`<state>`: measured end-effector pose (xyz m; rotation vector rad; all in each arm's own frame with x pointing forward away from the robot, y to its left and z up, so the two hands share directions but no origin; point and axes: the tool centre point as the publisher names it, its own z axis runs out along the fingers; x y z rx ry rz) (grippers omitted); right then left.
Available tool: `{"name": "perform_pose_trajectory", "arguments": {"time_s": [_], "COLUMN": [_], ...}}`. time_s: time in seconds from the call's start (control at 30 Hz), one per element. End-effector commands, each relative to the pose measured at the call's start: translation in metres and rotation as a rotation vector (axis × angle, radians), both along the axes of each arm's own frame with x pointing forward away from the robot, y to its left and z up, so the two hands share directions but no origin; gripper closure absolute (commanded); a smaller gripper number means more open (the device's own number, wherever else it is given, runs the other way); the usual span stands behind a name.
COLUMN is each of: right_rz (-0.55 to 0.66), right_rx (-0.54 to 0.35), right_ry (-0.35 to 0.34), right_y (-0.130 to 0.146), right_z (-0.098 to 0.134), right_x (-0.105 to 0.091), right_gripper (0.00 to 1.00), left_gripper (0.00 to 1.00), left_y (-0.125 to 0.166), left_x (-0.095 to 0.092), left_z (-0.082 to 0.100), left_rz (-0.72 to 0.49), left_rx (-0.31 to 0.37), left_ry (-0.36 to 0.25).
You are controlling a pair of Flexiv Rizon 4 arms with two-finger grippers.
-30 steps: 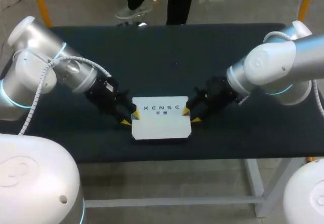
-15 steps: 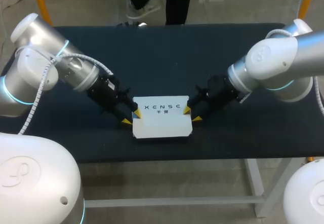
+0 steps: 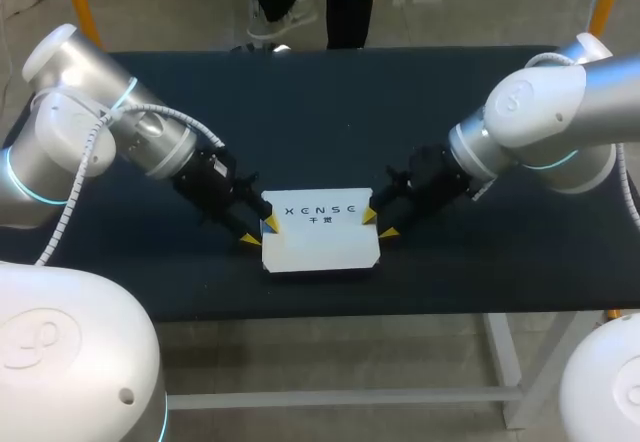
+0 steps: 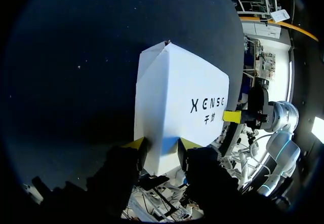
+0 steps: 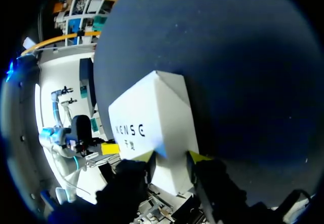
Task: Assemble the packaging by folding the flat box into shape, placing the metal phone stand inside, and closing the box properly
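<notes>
White box has left fingers and right fingers clamped on opposite ends, I'd guess to keep it square for closing.

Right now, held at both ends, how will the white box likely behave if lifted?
The white cardboard box looks thin-walled with creased folds, so probably light and easily dented. Gripped at opposite ends by the left end effector and right end effector, it may bow or slip.

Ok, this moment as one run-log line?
box: white, on table | left gripper: shut on its left end | right gripper: shut on right end | stand: not visible
</notes>
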<state>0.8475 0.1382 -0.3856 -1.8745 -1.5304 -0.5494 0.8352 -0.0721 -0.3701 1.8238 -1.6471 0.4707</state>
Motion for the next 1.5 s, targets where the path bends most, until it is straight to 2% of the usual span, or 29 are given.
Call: {"name": "perform_pose_trajectory", "arguments": {"time_s": [0.03, 0.5, 0.67, 1.17, 1.33, 1.5], "right_rz": [0.006, 0.008, 0.008, 0.008, 0.010, 0.015], "right_rx": [0.007, 0.007, 0.007, 0.007, 0.008, -0.002], "right_ry": [0.005, 0.004, 0.004, 0.004, 0.004, 0.000], "right_y": [0.0063, 0.0063, 0.0063, 0.0063, 0.0070, 0.0090], "right_z": [-0.0031, -0.0032, -0.0032, -0.0032, -0.0037, -0.0041], "right_x": [0.0029, 0.0029, 0.0029, 0.0029, 0.0024, 0.0013], "right_gripper": [0.56, 0.57, 0.53, 0.63, 0.60, 0.58], "left_gripper": [0.56, 0.53, 0.51, 0.52, 0.52, 0.45], "left_y": [-0.0071, -0.0077, -0.0077, -0.0077, -0.0072, -0.0067], "left_x": [0.0012, 0.0020, 0.0020, 0.0020, 0.0016, 0.0007], "left_z": [-0.0007, -0.0021, -0.0021, -0.0021, -0.0021, -0.0021], "left_rz": [-0.006, -0.007, -0.007, -0.007, -0.010, -0.011], "left_rx": [-0.001, -0.006, -0.006, -0.006, -0.010, -0.009], "left_ry": [0.004, 0.006, 0.006, 0.006, 0.004, -0.001]}}
